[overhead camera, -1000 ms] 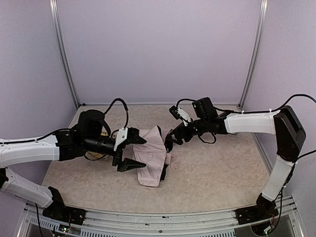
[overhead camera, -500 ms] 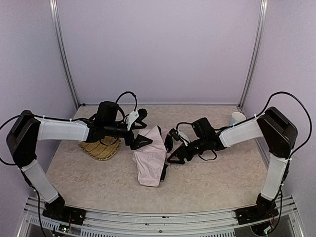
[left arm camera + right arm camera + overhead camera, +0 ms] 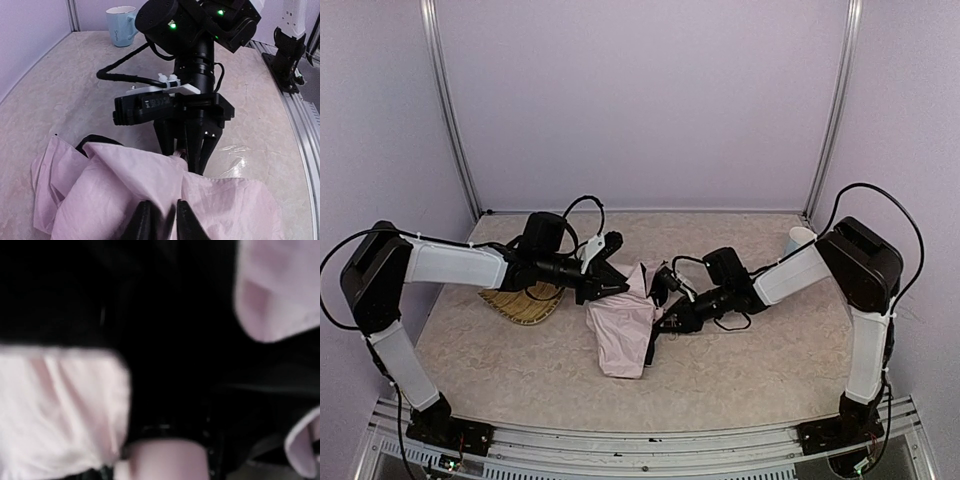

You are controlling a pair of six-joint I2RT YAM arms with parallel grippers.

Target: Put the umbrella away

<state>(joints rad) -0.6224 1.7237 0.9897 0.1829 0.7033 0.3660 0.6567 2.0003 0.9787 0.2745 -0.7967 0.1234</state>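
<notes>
- Pink umbrella (image 3: 622,335) lies crumpled at centre of counter (image 3: 750,365), betw. both arms, just right of yellow tray (image 3: 520,303).
- L claw (image 3: 620,287): fingers almost together, pinching umbrella fabric near its upper middle.
- R claw (image 3: 665,318): fingers narrow, tips in fabric on right side; prob. pinching it, wrist view is blurred.

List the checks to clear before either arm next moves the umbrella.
1. Left gripper pinching the umbrella fabric: ok.
2. Right gripper hold on the umbrella: cannot tell, its wrist view is blurred.
3. Umbrella bundled tight: not ok, fabric lies in loose crumpled folds.
4. Yellow woven tray apart from the umbrella: ok.
5. Mug upright, far from both grippers: ok.
</notes>
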